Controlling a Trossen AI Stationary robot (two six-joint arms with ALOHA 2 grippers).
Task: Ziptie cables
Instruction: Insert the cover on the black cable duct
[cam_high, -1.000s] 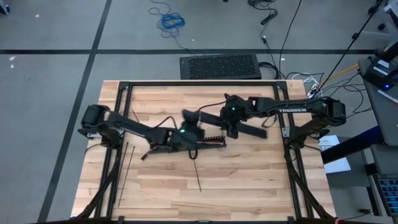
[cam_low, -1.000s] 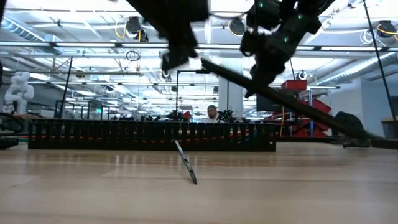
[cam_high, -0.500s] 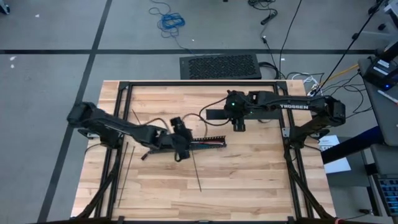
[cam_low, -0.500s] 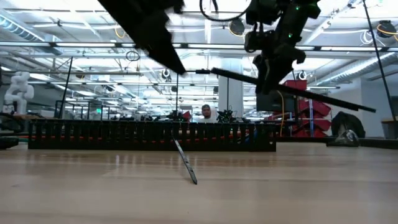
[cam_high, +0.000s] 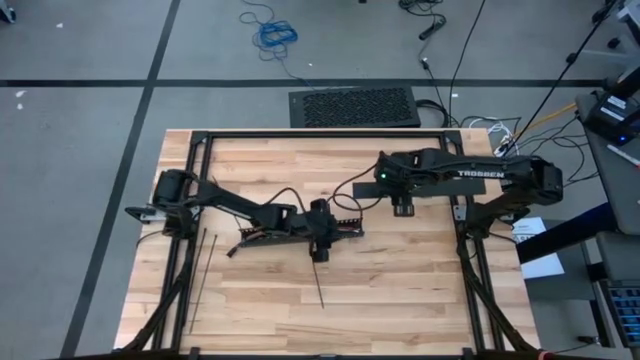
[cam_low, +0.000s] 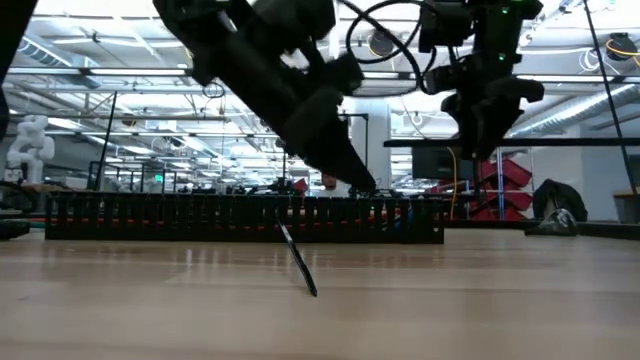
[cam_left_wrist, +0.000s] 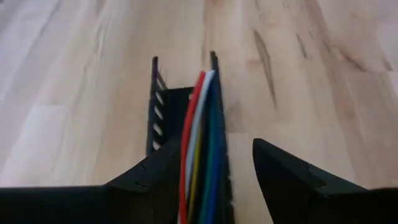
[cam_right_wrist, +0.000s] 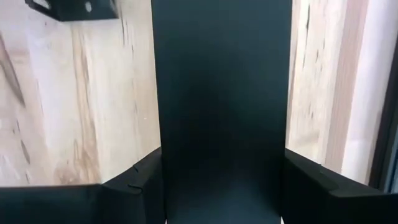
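The cables (cam_left_wrist: 198, 137), a bundle of red, white, yellow, green and blue wires, lie in a long black slotted channel (cam_high: 345, 230) on the table's middle. My left gripper (cam_high: 328, 230) is open low over the channel. Its fingers (cam_left_wrist: 155, 180) stand on either side of the wires; whether they touch, I cannot tell. One ziptie (cam_high: 316, 282), a thin black strap, lies near the middle, one end raised; two long ones (cam_high: 203, 268) lie at the left. My right gripper (cam_low: 485, 140), at the far right, is shut on a flat black cover strip (cam_right_wrist: 221, 93). My right gripper pinches the cover strip between its two fingers, one on each long edge (cam_right_wrist: 159, 155). The fingers come steeply from above and lie across the strip. The strip (cam_low: 560, 143) is lifted clear and level, with a short piece toward the table's left and the long rest toward the right.
A black frame rail (cam_high: 320, 134) runs round the table's far part, with both arm bases on it. The channel's right end (cam_right_wrist: 71, 9) sits on the wood near the right gripper. Bare wood lies along the near edge (cam_high: 400, 310). A person (cam_low: 326, 182) shows in the room behind.
My left gripper has rolled, sunk and gone toward the table's right, coming down onto the channel's right part. My right gripper has drawn toward the table's right and tipped more downward. The cover strip, which slanted down to the right, has swung level.
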